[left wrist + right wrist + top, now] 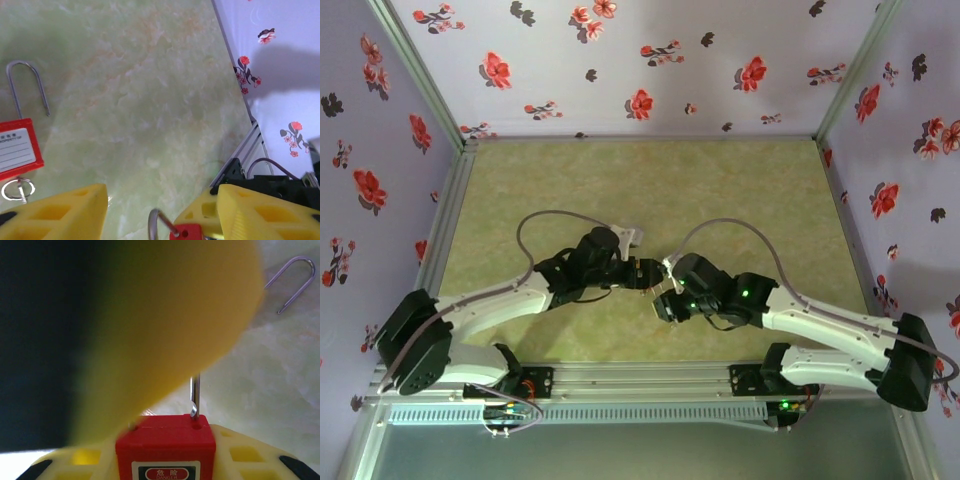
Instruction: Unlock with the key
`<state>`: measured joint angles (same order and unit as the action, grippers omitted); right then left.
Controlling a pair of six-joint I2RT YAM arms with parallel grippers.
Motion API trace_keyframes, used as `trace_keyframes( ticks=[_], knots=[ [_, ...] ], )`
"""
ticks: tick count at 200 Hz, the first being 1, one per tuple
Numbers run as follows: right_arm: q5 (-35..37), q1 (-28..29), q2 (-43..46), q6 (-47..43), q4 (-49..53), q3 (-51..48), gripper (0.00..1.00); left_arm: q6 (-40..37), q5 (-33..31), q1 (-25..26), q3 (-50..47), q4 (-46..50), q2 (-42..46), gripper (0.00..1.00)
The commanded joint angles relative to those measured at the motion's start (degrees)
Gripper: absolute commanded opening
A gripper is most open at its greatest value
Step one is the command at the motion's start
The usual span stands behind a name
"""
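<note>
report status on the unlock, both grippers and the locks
Left gripper open, fingers spread. Right gripper shut on red padlock. Second padlock on table, shackle open, key ring at its base. Yellow blur blocks much of right wrist view.

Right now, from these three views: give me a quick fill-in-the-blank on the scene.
1. The right gripper clamps a ___ padlock.
2. The left gripper has ___ fingers.
3. The second padlock carries a ___ label.
4. The walls bear a print of red and dark ___.
Missing words: red; yellow; white; flowers.
</note>
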<state>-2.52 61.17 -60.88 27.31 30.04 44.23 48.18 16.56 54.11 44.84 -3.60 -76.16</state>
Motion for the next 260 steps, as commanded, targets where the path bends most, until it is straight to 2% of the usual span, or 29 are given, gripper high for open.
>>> trace_keyframes(
  ticks=[1,11,61,86,109,115,120,131,146,165,189,220,260],
  knots=[
    [4.93,1.1,-1.06,-3.86,0.42,3.12,0.0,1.83,1.57,0.56,1.61,1.33,-2.56,0.5],
    [5.83,1.41,-1.57,-4.42,0.76,3.49,0.0,2.26,1.54,0.56,1.48,1.29,-3.23,0.44],
    [13.12,3.04,-2.03,-6.83,2.73,4.98,0.0,2.65,0.26,0.31,1.57,2.12,-3.95,0.0],
    [18.22,4.08,0.43,-7.64,1.39,4.1,0.0,1.96,-1.59,-0.34,1.37,3.25,-2.69,0.0],
    [20.52,3.89,5.23,-5.92,-1.27,2.1,0.35,0.19,-4.25,-0.32,1.04,3.27,0.4,0.0],
    [20.5,3.54,6.83,-5.14,-1.91,1.59,0.45,-0.7,-5.0,-0.32,1.33,3.89,1.03,0.0],
    [20.19,3.11,8.21,-4.52,-2.44,1.05,0.5,-1.44,-5.57,-0.32,1.68,4.74,1.52,0.0],
    [18.97,1.98,11.0,-3.26,-2.96,0.3,0.7,-2.92,-6.05,-0.39,2.45,6.02,2.08,0.0],
    [18.5,-0.41,14.17,-1.2,-1.42,0.12,0.83,-4.33,-6.2,-0.39,3.27,7.35,2.2,0.0],
    [15.83,-4.12,16.8,0.43,1.84,0.26,0.86,-5.43,-6.9,-0.41,3.93,8.51,2.09,0.0],
    [11.72,-5.16,17.4,1.57,2.3,-0.63,0.87,-5.77,-6.96,-0.41,4.57,8.63,1.73,0.0],
    [6.05,-5.1,14.83,3.46,-1.22,-3.0,0.87,-6.48,-7.26,-0.41,5.59,9.54,1.02,0.0],
    [-2.28,-4.9,11.11,6.69,-11.17,-7.5,0.86,-7.38,-7.24,-0.23,7.09,10.53,-0.96,0.0]
  ],
)
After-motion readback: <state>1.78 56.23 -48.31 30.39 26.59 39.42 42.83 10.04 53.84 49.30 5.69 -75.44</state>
